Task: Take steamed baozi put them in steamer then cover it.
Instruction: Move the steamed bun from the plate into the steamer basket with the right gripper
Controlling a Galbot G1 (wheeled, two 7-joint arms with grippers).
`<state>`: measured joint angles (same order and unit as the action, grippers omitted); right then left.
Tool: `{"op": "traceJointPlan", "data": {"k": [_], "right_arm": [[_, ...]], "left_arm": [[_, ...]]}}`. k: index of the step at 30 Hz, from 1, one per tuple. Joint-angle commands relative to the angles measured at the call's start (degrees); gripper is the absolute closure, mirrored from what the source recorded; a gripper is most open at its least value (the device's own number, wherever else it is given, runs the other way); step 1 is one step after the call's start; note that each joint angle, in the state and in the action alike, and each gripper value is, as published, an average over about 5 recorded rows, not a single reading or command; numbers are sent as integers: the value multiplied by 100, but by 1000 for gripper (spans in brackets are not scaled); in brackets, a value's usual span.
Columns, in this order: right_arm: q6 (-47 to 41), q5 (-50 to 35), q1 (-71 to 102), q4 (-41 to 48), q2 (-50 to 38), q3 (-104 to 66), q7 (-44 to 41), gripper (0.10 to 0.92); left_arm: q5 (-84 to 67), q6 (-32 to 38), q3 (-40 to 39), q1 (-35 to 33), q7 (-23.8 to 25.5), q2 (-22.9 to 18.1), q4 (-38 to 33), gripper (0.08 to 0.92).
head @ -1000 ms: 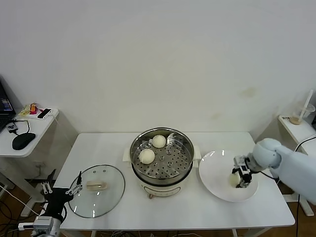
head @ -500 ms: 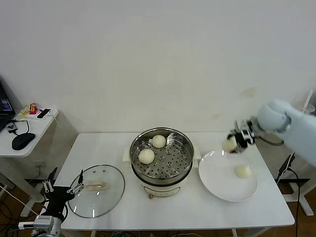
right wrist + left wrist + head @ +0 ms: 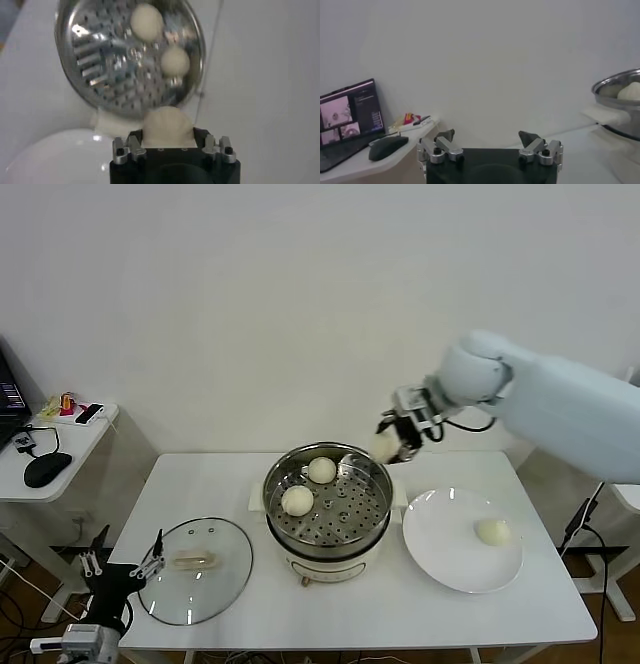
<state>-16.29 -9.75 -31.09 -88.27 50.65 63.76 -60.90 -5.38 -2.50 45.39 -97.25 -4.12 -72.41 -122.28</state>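
Right gripper (image 3: 388, 446) clamped on baozi (image 3: 167, 125) above steamer (image 3: 327, 499) rim; left gripper (image 3: 490, 145) parked low, jaws apart.

The steel steamer (image 3: 327, 502) stood open at the surface's centre, two cream baozi (image 3: 297, 500) resting on its perforated tray at 9 and 12 o'clock. A third baozi (image 3: 384, 446) hung above its 2 o'clock rim; a fourth (image 3: 492, 531) lay at 3 o'clock. The glass cover (image 3: 196, 569) lay flat at 8 o'clock.

The right gripper (image 3: 172, 150) body hides the lower half of its held baozi (image 3: 167, 125); the white plate (image 3: 55, 155) is cut off.
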Motion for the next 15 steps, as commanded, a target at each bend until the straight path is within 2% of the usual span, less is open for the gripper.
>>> {"op": "traceJointPlan", "data": {"k": [1,15], "right_arm": [[509,102,175,-91,868,490,115,389],[1656,1263,560,-103,1157,847,210,395]], "left_arm": [[-2,-3,69,-8,-3,-66,-43,177],[-20,-8,114,-6,-11,-140,-78,177]]}}
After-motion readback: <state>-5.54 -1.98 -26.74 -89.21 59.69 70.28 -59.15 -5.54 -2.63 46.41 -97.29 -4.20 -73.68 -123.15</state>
